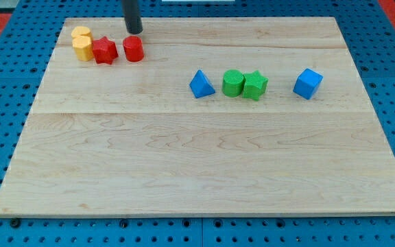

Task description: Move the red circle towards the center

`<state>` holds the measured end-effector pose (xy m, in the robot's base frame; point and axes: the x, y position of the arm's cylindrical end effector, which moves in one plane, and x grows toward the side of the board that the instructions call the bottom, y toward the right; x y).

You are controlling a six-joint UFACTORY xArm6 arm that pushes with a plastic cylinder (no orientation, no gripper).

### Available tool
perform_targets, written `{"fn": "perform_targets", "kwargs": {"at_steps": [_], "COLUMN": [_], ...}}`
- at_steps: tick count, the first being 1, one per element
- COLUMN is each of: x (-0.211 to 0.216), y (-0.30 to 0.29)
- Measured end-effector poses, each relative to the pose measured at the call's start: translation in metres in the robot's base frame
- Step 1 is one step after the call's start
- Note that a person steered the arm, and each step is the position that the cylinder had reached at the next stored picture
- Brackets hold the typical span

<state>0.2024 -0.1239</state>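
Observation:
The red circle (pixel 134 49) sits near the board's top left. My tip (pixel 135 31) is just above it toward the view's top, close to it; contact cannot be told. A red star (pixel 105 50) lies to the left of the red circle, with a small gap. Two yellow blocks (pixel 82 42) touch the star's left side, one behind the other.
A blue triangle (pixel 201 84), a green circle (pixel 233 83), a green star (pixel 254 85) and a blue cube (pixel 308 83) lie in a row right of the board's middle. The wooden board (pixel 204 158) rests on a blue pegboard; its top edge is near my tip.

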Motion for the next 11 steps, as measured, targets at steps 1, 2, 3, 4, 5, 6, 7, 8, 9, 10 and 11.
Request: {"fn": "perform_targets", "kwargs": {"at_steps": [1, 2, 3, 4, 5, 6, 7, 8, 9, 10, 11], "x": [-0.011, -0.01, 0.001, 0.007, 0.045, 0.067, 0.067, 0.067, 0.067, 0.075, 0.055], "y": [-0.005, -0.073, -0.178, -0.181, -0.173, -0.164, -0.092, -0.039, -0.039, -0.028, -0.073]}}
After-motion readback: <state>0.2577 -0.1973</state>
